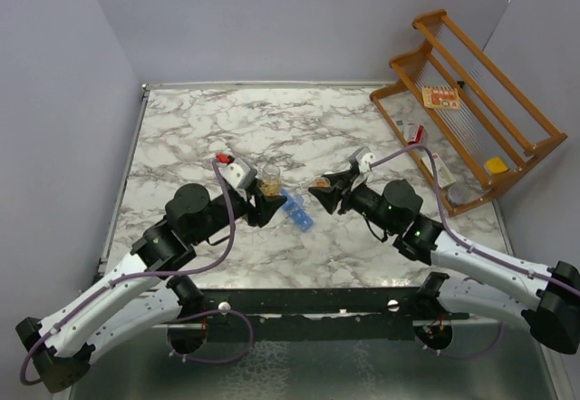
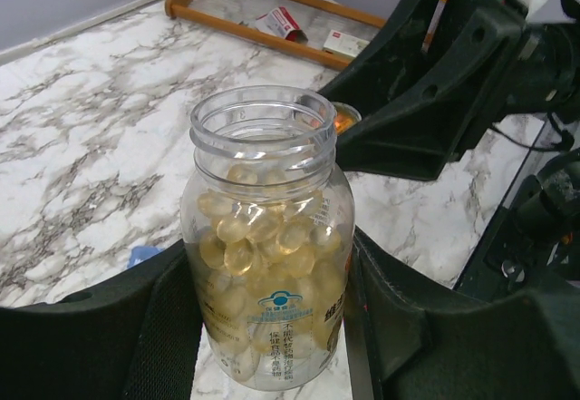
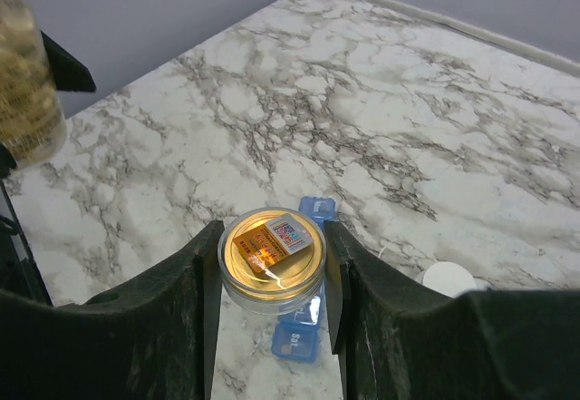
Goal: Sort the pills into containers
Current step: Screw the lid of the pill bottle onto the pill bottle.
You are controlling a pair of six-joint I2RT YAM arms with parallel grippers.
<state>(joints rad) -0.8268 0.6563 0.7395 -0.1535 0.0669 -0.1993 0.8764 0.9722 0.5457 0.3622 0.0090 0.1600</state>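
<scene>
Two grippers hung facing each other over the middle of the marble bench (image 1: 181, 137), each with something in its grasp. The left gripper (image 1: 265, 199) had its fingers clamped on either side of a clear bottle (image 2: 267, 237), which stood upright with no cap and was filled about to the shoulder with pale yellow softgels. The right gripper (image 1: 326, 190) pinched a small amber jar (image 3: 272, 253) between its dark fingers; seen from above, the jar's round top showed a bit of printed packaging inside. The containers (image 1: 298, 212), a narrow blue strip of lidded compartments, lay flat on the bench at a slant between the two grippers and a little nearer the arm bases. In the right wrist view the strip ran directly under the amber jar, its ends showing beyond and before the jar; whether the jar touched it could not be told. In the left wrist view only a blue sliver showed, left of the bottle. A white cap (image 3: 450, 279) lay on the bench just right of the right gripper's fingers. A wooden rack (image 1: 471, 110) stood at the far right corner.
</scene>
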